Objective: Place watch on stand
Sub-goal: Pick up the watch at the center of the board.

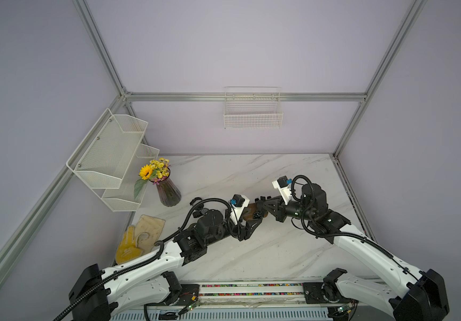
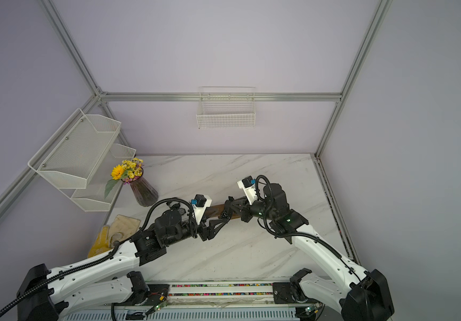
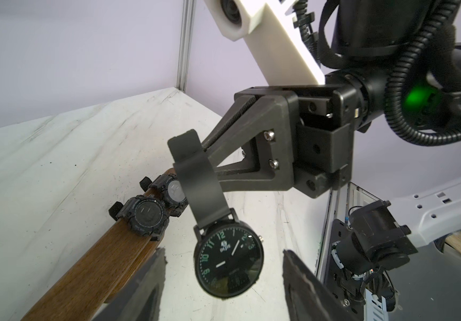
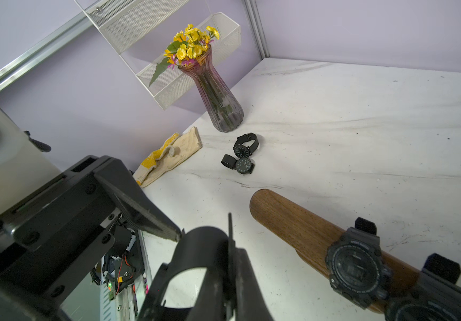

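Observation:
A black round-faced watch (image 3: 228, 258) with green numerals hangs by its strap (image 3: 198, 178) from my right gripper (image 4: 233, 244), which is shut on that strap. The strap curls into a loop (image 4: 196, 244) beside the shut jaws. My left gripper (image 3: 223, 251) is open, and the watch face hangs between its two fingers without touching either. The stand (image 3: 85, 266), a brown wooden bar, lies just beside them and carries two black digital watches (image 3: 143, 215) (image 3: 172, 191). In both top views the grippers meet over the stand (image 1: 248, 212) (image 2: 214, 211) at mid-table.
Two more black watches (image 4: 246, 146) (image 4: 242, 165) lie on the marble table near a purple vase (image 4: 218, 97) of yellow flowers. A yellow and cream glove (image 4: 168, 158) lies at the table's left edge. A white mesh shelf (image 1: 110, 155) and a wire basket (image 1: 253, 111) hang on the walls.

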